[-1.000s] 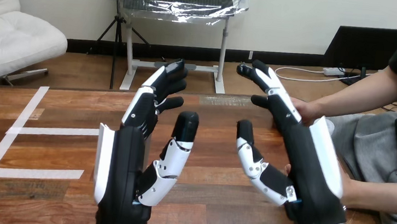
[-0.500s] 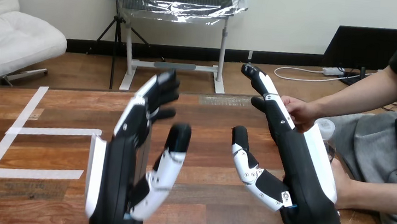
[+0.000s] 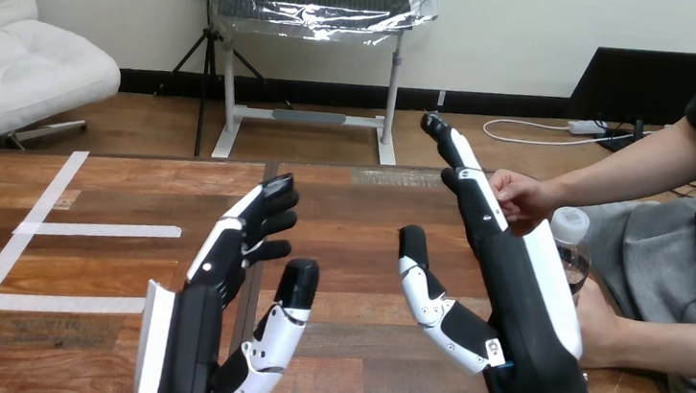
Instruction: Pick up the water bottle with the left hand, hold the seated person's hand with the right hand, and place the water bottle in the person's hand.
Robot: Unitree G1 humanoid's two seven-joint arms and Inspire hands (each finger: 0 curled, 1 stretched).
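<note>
Table (image 3: pixel 114 184): right edge crowded. Right hand (image 3: pixel 509 279) & left hand (image 3: pixel 207 318) raised, fingers straight, nothing held. Person's hand (image 3: pixel 518 194) just beyond right hand; water bottle (image 3: pixel 571 239) by right edge, behind it. Left reach across may clip right arm, tip bottle.

Bright, even indoor light, no hard shadows. Mild sheen on the tabletop (image 3: pixel 114 188) wood. White shell of the right robot hand (image 3: pixel 519 300) glossy, not blown out.

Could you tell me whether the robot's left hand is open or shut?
Open: the left hand shows straight fingers, thumb held apart, nothing between them.
</note>
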